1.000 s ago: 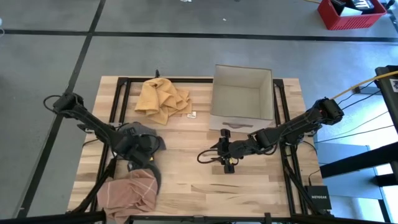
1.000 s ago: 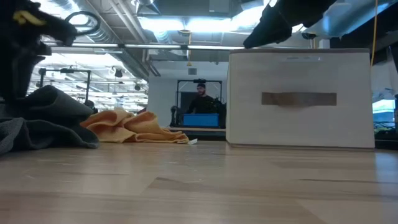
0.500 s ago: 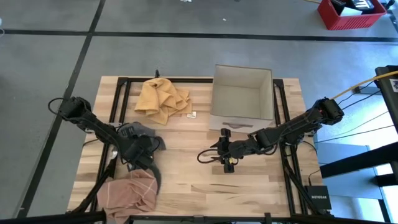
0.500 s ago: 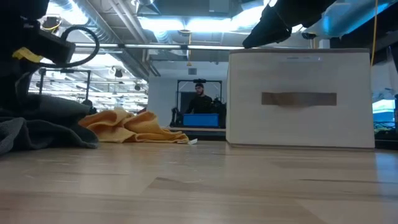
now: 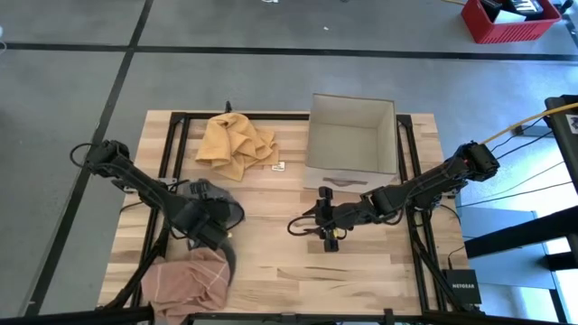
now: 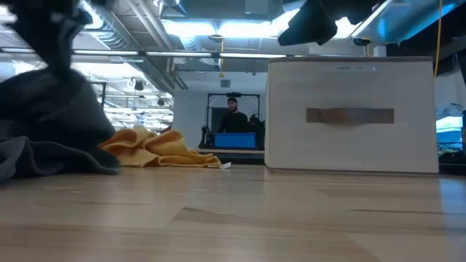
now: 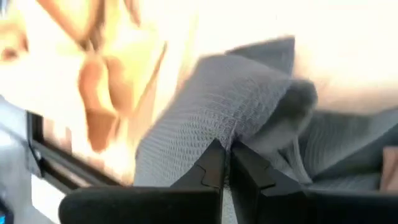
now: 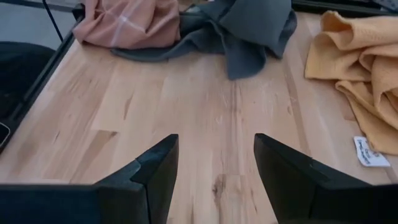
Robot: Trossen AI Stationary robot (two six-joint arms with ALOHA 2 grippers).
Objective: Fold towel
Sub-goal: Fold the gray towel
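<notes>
A grey towel [image 5: 206, 190] lies bunched at the table's left, with a strip trailing toward the near edge [image 5: 228, 260]. It rises as a dark hump in the low view [image 6: 51, 124]. My left gripper [image 5: 215, 231] is over it and shut on it, as the left wrist view [image 7: 225, 152] shows. My right gripper [image 5: 318, 226] hovers open and empty above the table's middle, in front of the box; its fingers [image 8: 155, 168] point toward the towels. My left gripper pinches a raised fold of the grey towel [image 7: 217, 134] between its two shut fingers, coming from above. The cloth drapes down from the fingertips on both sides. The rest of the towel lies on the table.
A pink towel [image 5: 185, 282] lies crumpled at the near left corner. A yellow towel [image 5: 237, 144] lies at the far middle, with a small white tag [image 5: 279, 166] beside it. An open white box [image 5: 352, 140] stands at the far right. Bare wood lies between the grippers [image 8: 205, 112].
My left gripper has shifted a little toward the table's right and near edge and has risen, drawing the pinched part of the grey towel up into a taller hump. The towel's lower part has stayed on the table.
</notes>
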